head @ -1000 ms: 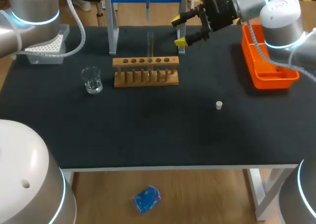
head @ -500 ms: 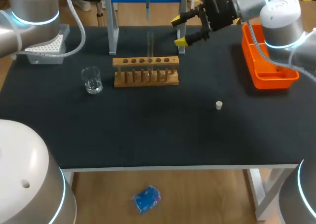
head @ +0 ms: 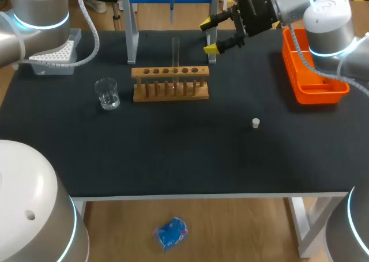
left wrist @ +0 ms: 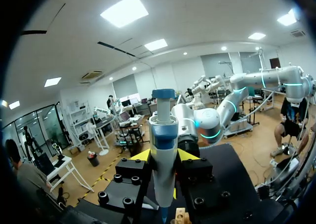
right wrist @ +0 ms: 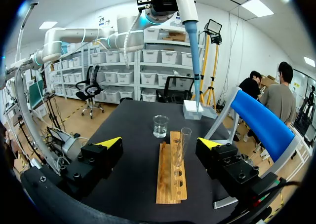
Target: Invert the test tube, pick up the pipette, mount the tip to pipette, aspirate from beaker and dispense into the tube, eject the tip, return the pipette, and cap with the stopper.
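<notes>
My left gripper (left wrist: 164,157) grips the pipette (left wrist: 163,132), right gripper (head: 209,37) hangs open; I'd lower that tip (right wrist: 195,71) straight into the beaker (head: 107,93), upper left.

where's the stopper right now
In the head view the stopper lies on the right half of the table, in front and right of the wooden rack, left of the orange bin.

You can read no text, number, label or sign in any of the views. The pipette (left wrist: 163,150), the beaker (head: 107,93), the wooden rack (head: 138,73) and the orange bin (head: 320,94) show you no legible marking; any print is too small to make out.
</notes>
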